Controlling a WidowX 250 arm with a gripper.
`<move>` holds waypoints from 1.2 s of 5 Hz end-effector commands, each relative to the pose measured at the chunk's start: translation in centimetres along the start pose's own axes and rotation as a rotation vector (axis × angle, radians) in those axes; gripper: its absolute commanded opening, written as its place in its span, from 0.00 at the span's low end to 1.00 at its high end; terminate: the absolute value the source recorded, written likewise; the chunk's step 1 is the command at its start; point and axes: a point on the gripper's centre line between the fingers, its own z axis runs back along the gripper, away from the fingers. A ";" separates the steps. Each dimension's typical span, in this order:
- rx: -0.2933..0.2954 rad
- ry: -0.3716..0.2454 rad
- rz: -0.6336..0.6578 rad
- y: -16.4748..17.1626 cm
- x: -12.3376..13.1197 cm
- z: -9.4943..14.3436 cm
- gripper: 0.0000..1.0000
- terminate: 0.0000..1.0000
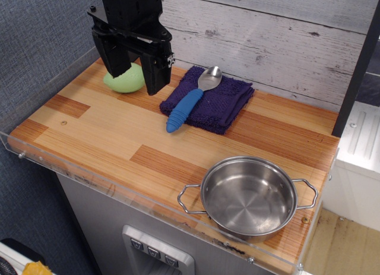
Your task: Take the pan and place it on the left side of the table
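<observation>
The pan (pixel 248 196) is a small shiny steel pan with two wire loop handles. It sits upright and empty at the front right corner of the wooden table (pixel 113 129). My black gripper (pixel 136 73) hangs over the back left of the table, far from the pan. Its two fingers (pixel 155 70) are spread apart and hold nothing. A green lemon (pixel 126 80) lies just behind and between the fingers, partly hidden by them.
A blue-handled metal spoon (pixel 191 101) lies on a folded purple cloth (pixel 209 100) at the back middle. A clear acrylic rim (pixel 71 168) runs along the table's front and left edges. A grey plank wall stands behind.
</observation>
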 end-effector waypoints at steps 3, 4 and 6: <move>0.001 -0.002 -0.117 -6.0 -0.3 -2.2 1.00 0.00; 0.025 0.009 -0.167 -8.0 -0.6 -3.7 1.00 0.00; 0.062 0.058 -0.219 -9.5 -1.0 -8.2 1.00 0.00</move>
